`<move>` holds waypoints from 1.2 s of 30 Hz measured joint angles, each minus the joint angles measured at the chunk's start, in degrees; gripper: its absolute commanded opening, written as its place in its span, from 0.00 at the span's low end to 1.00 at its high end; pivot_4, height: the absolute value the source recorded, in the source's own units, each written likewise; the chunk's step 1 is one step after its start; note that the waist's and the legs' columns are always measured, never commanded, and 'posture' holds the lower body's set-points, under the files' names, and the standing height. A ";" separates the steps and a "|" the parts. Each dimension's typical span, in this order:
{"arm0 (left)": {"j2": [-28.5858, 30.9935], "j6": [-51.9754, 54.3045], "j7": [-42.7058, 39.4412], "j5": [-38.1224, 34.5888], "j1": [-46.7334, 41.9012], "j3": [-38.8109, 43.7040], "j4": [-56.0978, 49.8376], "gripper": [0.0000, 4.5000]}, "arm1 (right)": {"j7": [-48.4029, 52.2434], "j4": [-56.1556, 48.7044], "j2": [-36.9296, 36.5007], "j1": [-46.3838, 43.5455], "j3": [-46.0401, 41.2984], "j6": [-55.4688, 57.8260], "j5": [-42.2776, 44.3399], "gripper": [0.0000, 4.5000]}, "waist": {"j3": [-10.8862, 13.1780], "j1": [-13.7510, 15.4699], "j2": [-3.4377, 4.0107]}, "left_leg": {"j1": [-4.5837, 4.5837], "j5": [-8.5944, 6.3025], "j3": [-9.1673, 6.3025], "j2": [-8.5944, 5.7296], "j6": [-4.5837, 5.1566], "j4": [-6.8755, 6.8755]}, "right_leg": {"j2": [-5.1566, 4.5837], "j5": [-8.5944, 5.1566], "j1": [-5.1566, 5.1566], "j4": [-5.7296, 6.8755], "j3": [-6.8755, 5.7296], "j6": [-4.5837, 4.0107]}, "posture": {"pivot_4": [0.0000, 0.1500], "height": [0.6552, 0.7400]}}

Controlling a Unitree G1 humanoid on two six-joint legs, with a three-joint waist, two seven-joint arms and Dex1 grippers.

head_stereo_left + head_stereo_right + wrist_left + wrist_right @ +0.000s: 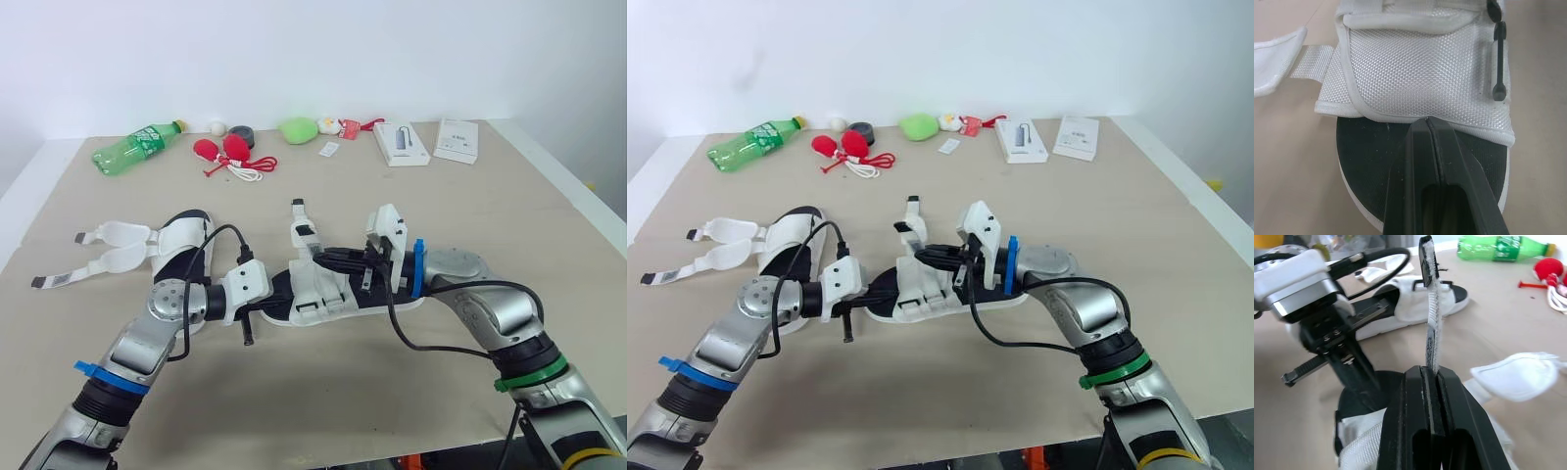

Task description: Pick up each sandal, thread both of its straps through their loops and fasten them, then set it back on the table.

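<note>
I'm looking at bare table (323,411) along the near edge, w/ open room under both arms. Just past it the sandal (328,294) is lying flat on its sole at table ctr, a gripper at each end. L wrist cam is giving me what the head cams aren't: the L gripper (1428,122) fingers are pressing tight together w/ nothing between them, tips sitting on the black footbed right at the hem of the white mesh upper (1420,63). R wrist cam is showing the R gripper (1431,371) pinching a strap (1431,318) edge-on, the strap standing up out of the fingers. On my left the second sandal (181,240) is lying just beside the L arm, its open straps (118,235) splaying toward the left edge, so it's tight there; the right side is lying open. Far back, a green bottle (137,147), red items w/ a white cord (223,150), a green lump (297,129), a white box (402,143) and a flat white pack (457,140) are lining the far edge, well apart from the sandals.
</note>
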 measured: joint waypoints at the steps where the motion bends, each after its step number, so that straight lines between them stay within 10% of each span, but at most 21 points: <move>1: -0.01 -0.02 0.01 0.00 0.00 0.00 0.00 0.00 | -0.01 0.28 0.07 0.00 -0.16 0.15 -0.17 0.03 | 0.00 0.00 0.00 | -0.01 0.00 0.00 0.00 0.00 0.00 | 0.00 0.00 0.00 0.00 0.00 0.00 | 1.00 1.00; 11: -0.30 -0.07 0.65 -0.01 0.01 0.01 -0.01 0.00 | 0.47 1.96 1.09 0.01 -1.06 3.62 -4.53 0.03 | 0.00 -0.01 0.00 | -0.01 0.00 -0.01 -0.01 0.00 0.01 | -0.01 0.02 -0.01 0.00 -0.02 0.02 | 1.00 1.00; 19: -0.54 0.14 0.70 -0.04 0.01 0.02 -0.08 0.00 | -0.85 3.70 2.18 0.02 -4.05 3.35 -8.73 0.74 | 0.00 0.00 0.00 | -0.05 0.00 -0.02 -0.03 0.00 0.01 | -0.02 0.02 -0.02 -0.02 -0.03 0.05 | 1.00 1.00; 25: -0.32 0.32 0.68 -0.04 -0.01 0.14 -0.08 0.00 | -0.93 4.00 3.03 -2.50 -4.55 -1.57 -13.34 0.74 | 0.01 -0.10 0.01 | -0.08 0.00 -0.01 -0.02 0.00 0.01 | -0.01 0.03 -0.07 -0.02 -0.02 0.06 | 1.00 1.00; 33: -0.77 0.24 0.37 -0.05 -0.83 -0.23 0.55 0.00 | 0.92 4.77 7.13 -10.72 -6.03 4.09 -11.63 0.02 | 0.01 -0.03 0.01 | -0.17 0.00 -0.06 -0.01 0.00 -0.02 | -0.03 -0.04 -0.09 -0.03 -0.12 0.02 | 1.00 1.00; 36: -0.87 0.22 0.07 -0.07 -1.06 -0.21 0.56 0.00 | 2.85 6.28 6.85 -10.78 -3.98 9.07 -11.64 0.01 | 0.01 -0.05 0.02 | -0.22 0.00 -0.03 -0.02 0.01 -0.02 | -0.06 -0.04 -0.15 -0.03 -0.09 0.02 | 1.00 1.00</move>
